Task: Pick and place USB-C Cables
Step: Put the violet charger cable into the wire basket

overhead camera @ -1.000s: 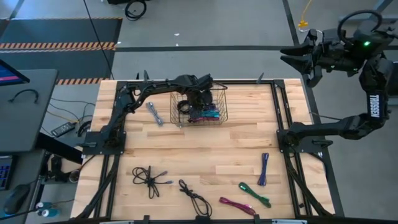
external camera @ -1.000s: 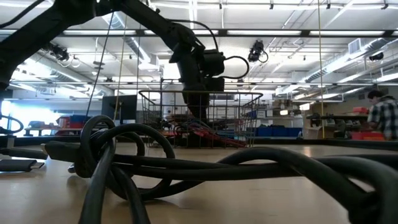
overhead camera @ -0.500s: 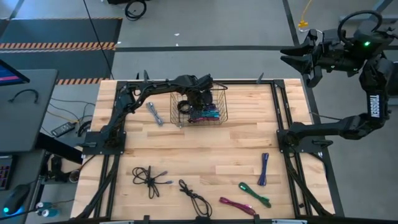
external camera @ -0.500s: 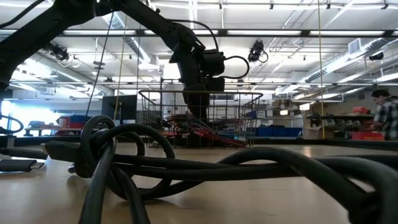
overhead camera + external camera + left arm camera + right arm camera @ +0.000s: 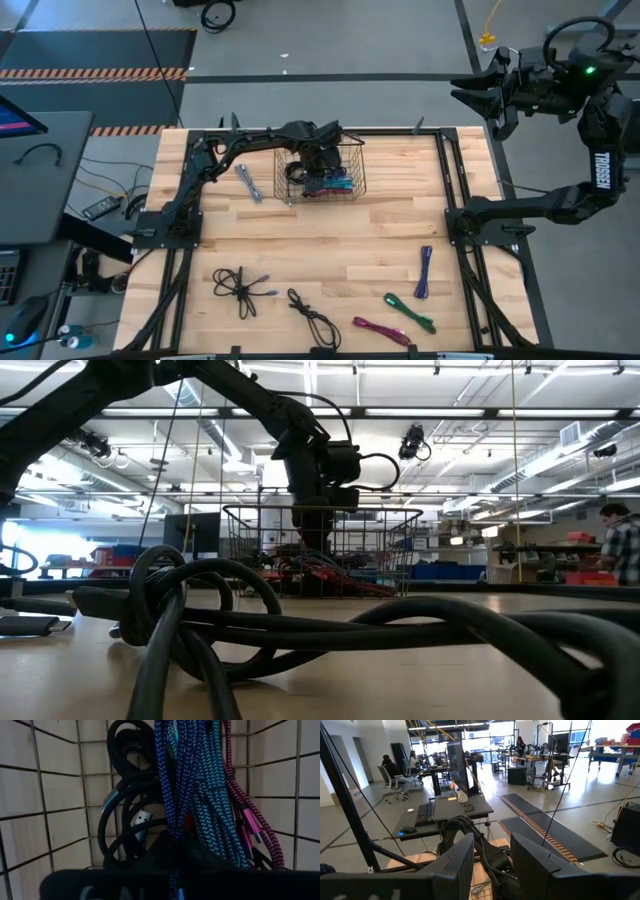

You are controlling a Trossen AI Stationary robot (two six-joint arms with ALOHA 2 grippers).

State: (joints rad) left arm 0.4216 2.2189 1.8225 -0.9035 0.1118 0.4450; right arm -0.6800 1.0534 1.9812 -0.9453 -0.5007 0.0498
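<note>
A wire basket (image 5: 352,190) stands at the table's far middle and holds several cable bundles: black (image 5: 125,815), blue-purple (image 5: 167,780), teal (image 5: 210,805) and magenta (image 5: 240,805). My left gripper (image 5: 318,165) reaches down into the basket and is shut on the blue-purple cable; it also shows in the low view (image 5: 315,535). More cables lie on the table: silver-blue (image 5: 248,183), two black (image 5: 238,288) (image 5: 313,318), magenta (image 5: 380,328), green (image 5: 408,312) and purple (image 5: 423,270). My right gripper (image 5: 478,95) is open, raised beyond the table's far right corner; it also shows in the right wrist view (image 5: 492,865). My left gripper holds the blue-purple braided cable (image 5: 172,845) between its two fingers, coming from above and pointing down into the basket. The cable runs lengthwise through the fingers. Its far part lies among the other bundles in the basket. The exact place of contact is hidden by the dark fingers.
The basket's wire walls (image 5: 40,810) stand close around my left gripper. A black metal frame (image 5: 455,180) borders the table's left, far and right sides. In the low view a thick black cable (image 5: 300,630) fills the foreground. A person (image 5: 622,545) stands far behind the table.
</note>
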